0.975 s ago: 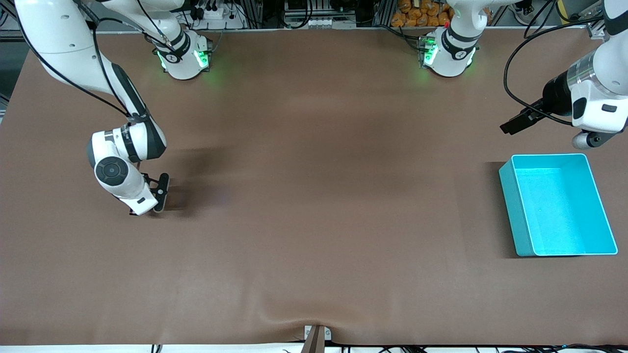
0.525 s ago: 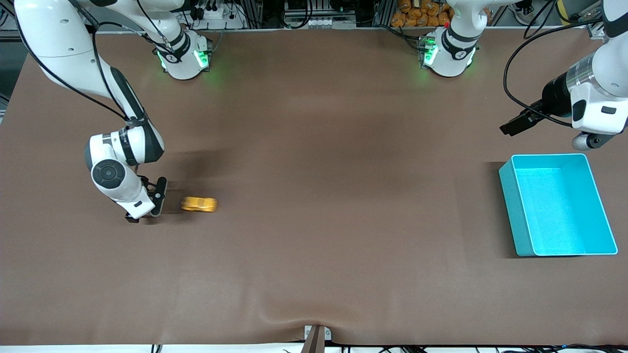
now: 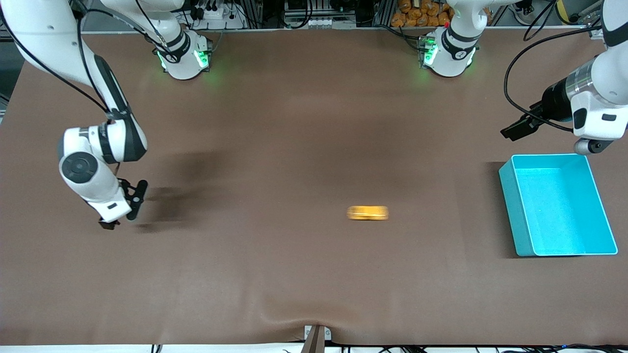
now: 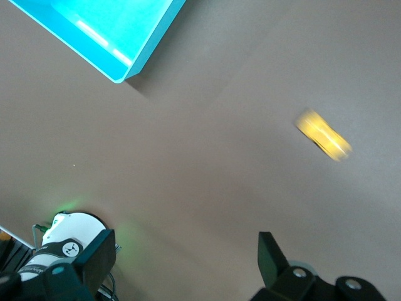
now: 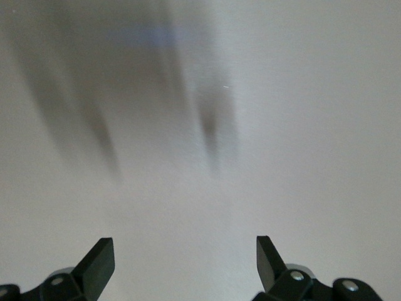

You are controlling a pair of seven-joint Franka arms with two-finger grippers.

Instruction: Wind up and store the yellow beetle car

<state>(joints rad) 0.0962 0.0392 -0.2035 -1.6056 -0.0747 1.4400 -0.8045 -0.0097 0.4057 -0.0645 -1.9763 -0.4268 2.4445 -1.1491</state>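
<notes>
Fingers of the right gripper (image 3: 122, 210) are standing spread wide with nothing between them, hanging low over bare table (image 3: 274, 274) at the right arm's end. Well apart from those fingers, the yellow beetle car (image 3: 368, 213) is rolling across the table around its middle, blurred into a yellow streak, clear of both grippers. Toward the left arm's end, the teal bin (image 3: 517, 215) is lying with the car outside it. Above the table beside the bin's upper edge, the left gripper (image 3: 515, 128) is waiting, its fingers (image 4: 270, 258) also spread apart and gripping nothing.
</notes>
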